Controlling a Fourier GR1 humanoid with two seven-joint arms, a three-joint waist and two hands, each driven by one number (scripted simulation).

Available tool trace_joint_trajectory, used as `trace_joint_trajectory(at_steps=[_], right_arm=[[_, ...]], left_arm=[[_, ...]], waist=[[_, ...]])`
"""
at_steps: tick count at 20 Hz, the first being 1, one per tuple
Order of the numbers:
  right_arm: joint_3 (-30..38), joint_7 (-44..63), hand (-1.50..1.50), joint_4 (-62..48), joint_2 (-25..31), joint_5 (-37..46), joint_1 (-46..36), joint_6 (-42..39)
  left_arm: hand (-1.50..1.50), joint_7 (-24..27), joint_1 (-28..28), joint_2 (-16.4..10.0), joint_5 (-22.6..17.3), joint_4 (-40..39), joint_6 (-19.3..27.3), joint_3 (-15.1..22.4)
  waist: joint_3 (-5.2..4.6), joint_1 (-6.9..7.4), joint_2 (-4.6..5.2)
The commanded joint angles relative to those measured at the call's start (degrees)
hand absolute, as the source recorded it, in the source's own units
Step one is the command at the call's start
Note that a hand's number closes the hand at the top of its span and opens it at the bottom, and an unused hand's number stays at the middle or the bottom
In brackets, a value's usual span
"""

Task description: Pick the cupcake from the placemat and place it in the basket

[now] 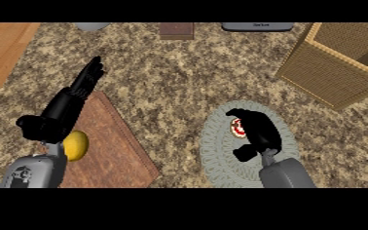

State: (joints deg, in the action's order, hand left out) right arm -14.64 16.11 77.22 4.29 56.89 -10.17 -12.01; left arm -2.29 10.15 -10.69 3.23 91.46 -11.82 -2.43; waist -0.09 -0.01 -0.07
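The cupcake sits on the placemat, just left of the right hand's palm, fingers curled round it.

Bare counter lies between my right robot hand, curled round the cupcake, and the basket at the far right corner. Only the basket's near wall rises in the way. The brown block and a dark grey thing sit at the far edge, well apart.

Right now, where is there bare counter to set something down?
Bare counter lies between the brown mat and the round placemat, and up toward the basket. Crowded: the placemat, where the right hand curls round the cupcake.
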Motion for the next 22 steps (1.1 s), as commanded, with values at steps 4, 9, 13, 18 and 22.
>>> trace_joint_trajectory(at_steps=[4, 9, 13, 18, 22], right_arm=[[0.1, -2.7, 1.50, 0.7, 1.7, 1.0, 1.3, -2.0], [-2.1, -7.5, 1.50, -5.8, 3.4, 6.0, -3.1, 2.2], [-5.2, -4.6, 1.50, -0.7, 0.8, 9.9, 0.3, 5.2], [-1.7, 12.1, 1.50, -10.5, -4.1, 8.2, -10.5, 11.1], [-4.2, 22.0, 1.50, -12.2, -4.2, 4.5, -10.4, 20.3]], left_arm=[[0.00, -3.8, -3.4, 0.9, -0.3, 7.1, -0.7, 0.1], [0.00, 3.2, -0.2, 0.2, 1.4, -3.2, -1.3, -1.0], [0.00, 1.8, 1.3, 0.7, 2.0, -2.7, -0.1, -1.4], [0.00, 2.3, 0.1, -0.4, 0.1, -2.6, -2.8, -1.8], [0.00, 1.8, 0.3, -0.3, -0.3, -1.2, -2.9, -1.9]], waist=[[0.10, 0.10, 0.01], [0.09, 0.02, 0.14], [0.09, -0.10, 0.06], [0.10, 0.99, 0.41], [0.13, 0.99, 0.24]])
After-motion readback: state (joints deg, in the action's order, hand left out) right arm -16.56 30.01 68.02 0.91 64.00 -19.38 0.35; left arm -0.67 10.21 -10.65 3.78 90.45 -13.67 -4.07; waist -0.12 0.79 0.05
